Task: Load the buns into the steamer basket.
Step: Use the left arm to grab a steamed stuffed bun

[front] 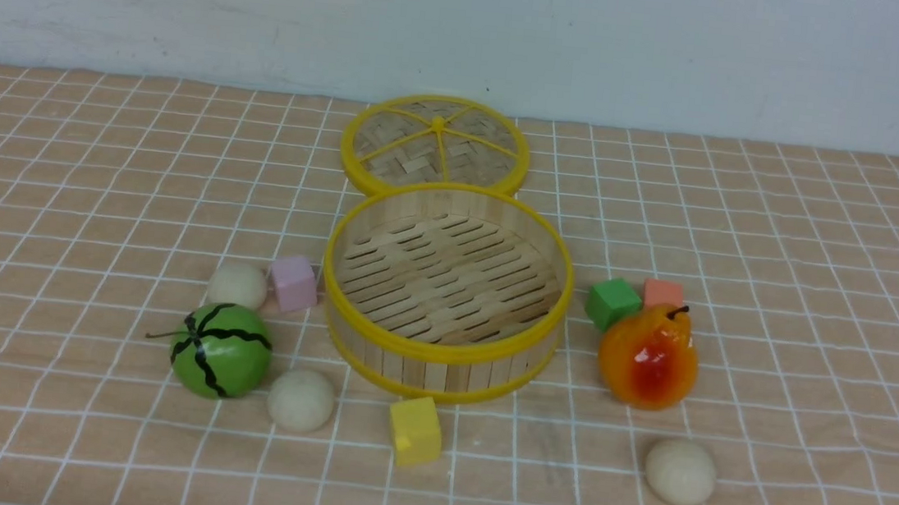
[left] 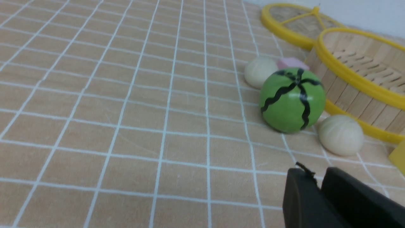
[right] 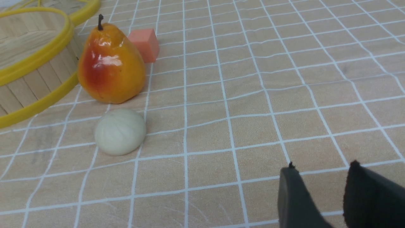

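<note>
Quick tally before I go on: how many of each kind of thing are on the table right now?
Buns: 3
Blocks: 4
Melon: 1
Pear: 1
Basket: 1
Lid: 1
Total: 11

backdrop: plain pale wall [front: 471, 24] ahead of me, faintly scuffed | surface: peach tablecloth [front: 54, 165] with white grid lines before me, slightly rippled | light: even, soft, shadows faint
</note>
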`<state>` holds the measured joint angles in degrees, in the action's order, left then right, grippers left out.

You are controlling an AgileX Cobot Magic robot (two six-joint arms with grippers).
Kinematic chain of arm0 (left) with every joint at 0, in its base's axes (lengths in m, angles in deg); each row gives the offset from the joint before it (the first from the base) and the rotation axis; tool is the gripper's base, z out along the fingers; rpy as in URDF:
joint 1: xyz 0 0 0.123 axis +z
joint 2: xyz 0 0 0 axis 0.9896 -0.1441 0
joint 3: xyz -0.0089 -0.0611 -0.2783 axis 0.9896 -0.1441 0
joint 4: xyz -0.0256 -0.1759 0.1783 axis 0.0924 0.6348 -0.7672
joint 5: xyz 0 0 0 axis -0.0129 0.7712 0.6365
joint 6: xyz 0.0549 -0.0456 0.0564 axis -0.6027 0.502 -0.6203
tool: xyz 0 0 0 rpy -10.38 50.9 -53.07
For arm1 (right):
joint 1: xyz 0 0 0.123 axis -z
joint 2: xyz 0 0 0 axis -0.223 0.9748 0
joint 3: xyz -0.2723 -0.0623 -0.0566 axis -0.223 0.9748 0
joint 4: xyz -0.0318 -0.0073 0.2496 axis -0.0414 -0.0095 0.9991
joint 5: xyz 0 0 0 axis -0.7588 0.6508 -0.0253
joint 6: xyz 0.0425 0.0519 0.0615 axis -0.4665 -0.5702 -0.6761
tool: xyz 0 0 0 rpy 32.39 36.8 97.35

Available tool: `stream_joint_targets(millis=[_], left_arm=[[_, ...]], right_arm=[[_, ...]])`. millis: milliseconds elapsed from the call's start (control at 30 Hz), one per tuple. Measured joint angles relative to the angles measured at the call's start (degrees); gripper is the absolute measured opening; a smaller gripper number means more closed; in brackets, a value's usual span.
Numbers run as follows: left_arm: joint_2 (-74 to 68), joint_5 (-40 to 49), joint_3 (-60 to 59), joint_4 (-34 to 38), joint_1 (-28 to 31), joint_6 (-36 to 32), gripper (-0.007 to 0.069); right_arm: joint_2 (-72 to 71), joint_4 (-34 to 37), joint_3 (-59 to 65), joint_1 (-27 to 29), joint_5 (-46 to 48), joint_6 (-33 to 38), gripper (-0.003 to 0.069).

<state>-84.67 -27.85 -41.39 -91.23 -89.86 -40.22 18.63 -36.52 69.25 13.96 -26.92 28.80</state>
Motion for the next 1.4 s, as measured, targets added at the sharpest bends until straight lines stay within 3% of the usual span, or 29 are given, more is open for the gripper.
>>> stream_joint_targets(millis=[200,400,667,833,900,933,1033,1100,1400], left_arm=[[0.0,-6.2,0.0,-1.1,0.0,0.0,0.0092],[0.0,-23.4,0.1,-1.5,0.0,0.0,0.0094],[-1.1,-24.2,15.8,-0.2,0.0,0.1,0.0104],[-10.1,-15.7,34.1,0.0,0.0,4.8,0.0110],[-16.3,-3.7,42.7,0.8,0.0,8.9,0.0110],[-17.2,-2.7,43.8,0.9,0.0,8.9,0.0110],[-25.4,13.4,48.6,0.3,0.0,9.9,0.0111],[-28.7,19.0,48.7,-0.4,0.0,9.6,0.0113],[-45.4,24.8,48.4,1.7,0.0,8.6,0.0122]], right_arm=[[0.0,0.0,0.0,0.0,0.0,0.0,0.0239],[0.0,0.0,0.0,0.0,0.0,0.0,0.0239],[0.0,0.0,0.0,0.0,0.0,0.0,0.0239],[0.0,0.0,0.0,0.0,0.0,0.0,0.0239],[0.0,0.0,0.0,0.0,0.0,0.0,0.0239],[0.0,0.0,0.0,0.0,0.0,0.0,0.0239],[0.0,0.0,0.0,0.0,0.0,0.0,0.0239],[0.0,0.0,0.0,0.0,0.0,0.0,0.0239],[0.0,0.0,0.0,0.0,0.0,0.0,0.0239]])
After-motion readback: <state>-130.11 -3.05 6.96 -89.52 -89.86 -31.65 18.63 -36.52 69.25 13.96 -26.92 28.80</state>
